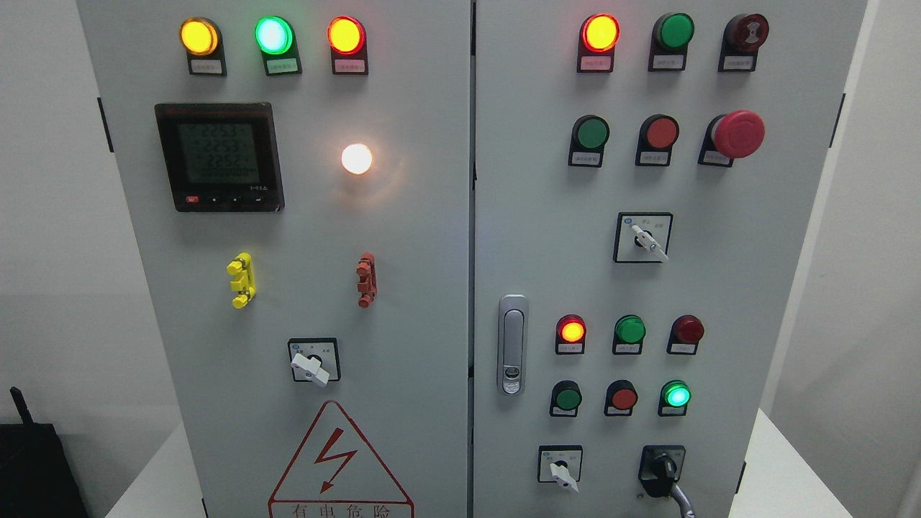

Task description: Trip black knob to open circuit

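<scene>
A grey electrical cabinet (432, 237) with two doors fills the head view. The black knob (660, 471) sits at the lower right of the right door, on a black plate, with a grey cable or lever running down from it to the frame's bottom edge. Left of it is a white-handled selector switch (562, 473). Two more white selectors show, one on the upper right door (647, 241) and one on the lower left door (311, 368). Neither of my hands appears in the picture.
Lit lamps glow across both doors, and a red mushroom stop button (737, 134) juts out at upper right. A chrome door latch (511, 344) sits by the centre seam. A digital meter (219, 156) and a yellow clip (242, 280) and a red clip (366, 279) are on the left door. A black object (32, 467) stands at lower left.
</scene>
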